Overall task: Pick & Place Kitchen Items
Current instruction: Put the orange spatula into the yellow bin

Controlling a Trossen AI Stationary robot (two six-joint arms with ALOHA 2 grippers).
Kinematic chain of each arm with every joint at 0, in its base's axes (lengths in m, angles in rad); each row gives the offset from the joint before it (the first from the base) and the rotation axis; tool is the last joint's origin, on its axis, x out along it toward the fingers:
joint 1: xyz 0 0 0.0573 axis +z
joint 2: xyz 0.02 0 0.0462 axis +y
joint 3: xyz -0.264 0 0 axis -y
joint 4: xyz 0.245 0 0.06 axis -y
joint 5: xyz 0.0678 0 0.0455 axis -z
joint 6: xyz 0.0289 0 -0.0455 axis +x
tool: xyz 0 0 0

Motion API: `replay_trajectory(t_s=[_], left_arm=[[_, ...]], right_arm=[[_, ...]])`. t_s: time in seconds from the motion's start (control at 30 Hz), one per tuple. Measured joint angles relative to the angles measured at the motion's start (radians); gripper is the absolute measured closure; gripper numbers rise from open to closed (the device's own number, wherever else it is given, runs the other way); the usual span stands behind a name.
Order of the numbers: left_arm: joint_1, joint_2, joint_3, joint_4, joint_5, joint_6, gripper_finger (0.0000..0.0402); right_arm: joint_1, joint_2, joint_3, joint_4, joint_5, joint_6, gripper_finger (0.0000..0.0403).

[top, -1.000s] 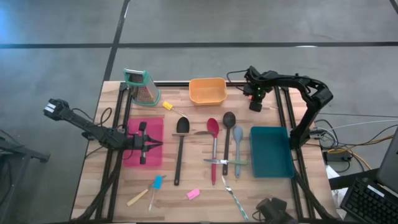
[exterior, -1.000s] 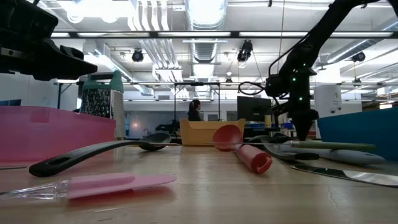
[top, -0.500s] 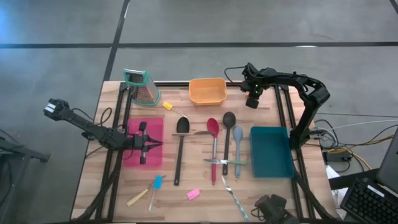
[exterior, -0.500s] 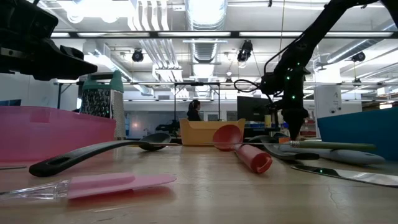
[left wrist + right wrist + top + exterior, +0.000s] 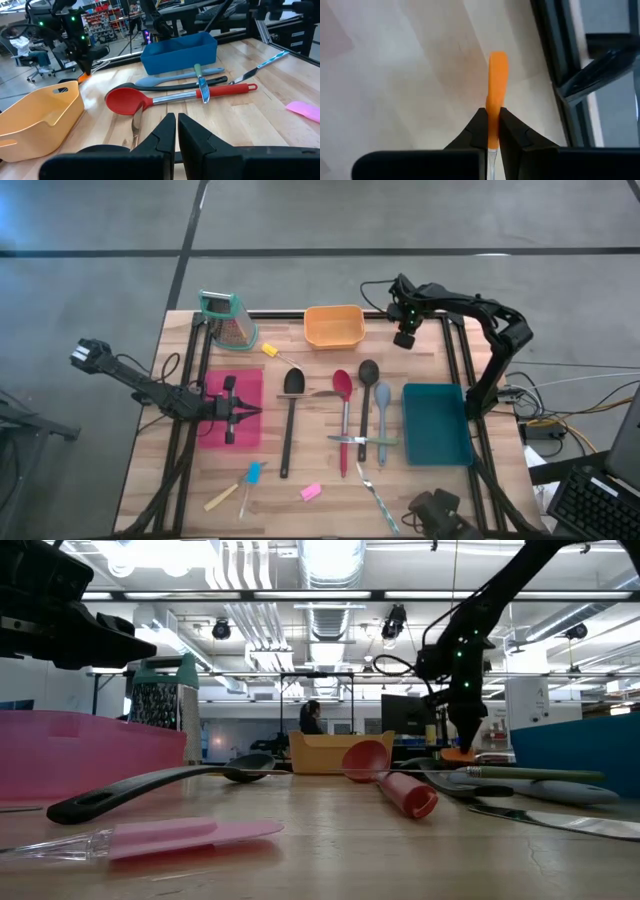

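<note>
High view, right tool (image 5: 405, 340) clamping orange-tipped tool (image 5: 497, 75), shifted toward orange tub (image 5: 333, 326), left tool (image 5: 240, 413) closed, unmoved.

Floor (image 5: 320, 220): grey concrete crossed by dark seams. Ceiling (image 5: 330, 570): exposed white ducts and strip lights (several lit). A person (image 5: 312, 718) stands at the far side. Shelving (image 5: 100, 10) with red bins lines the rear area.

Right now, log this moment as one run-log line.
right gripper: shut on orange-tipped tool, lifted near orange plastic tub | left gripper: shut, over pink tray | teal bin: nothing visible inside
</note>
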Motion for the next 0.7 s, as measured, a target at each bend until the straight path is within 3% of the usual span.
replay_trajectory(t_s=[0.23,0.7], left_arm=[[0.0,0.0,0.0,0.0,0.0,0.0,0.0378],[0.0,0.0,0.0,0.0,0.0,0.0,0.0378]], right_arm=[[0.041,-0.082,0.033,-0.035,-0.002,0.007,0.0392],[0.238,-0.209,0.153,-0.064,-0.006,0.023,0.0391]])
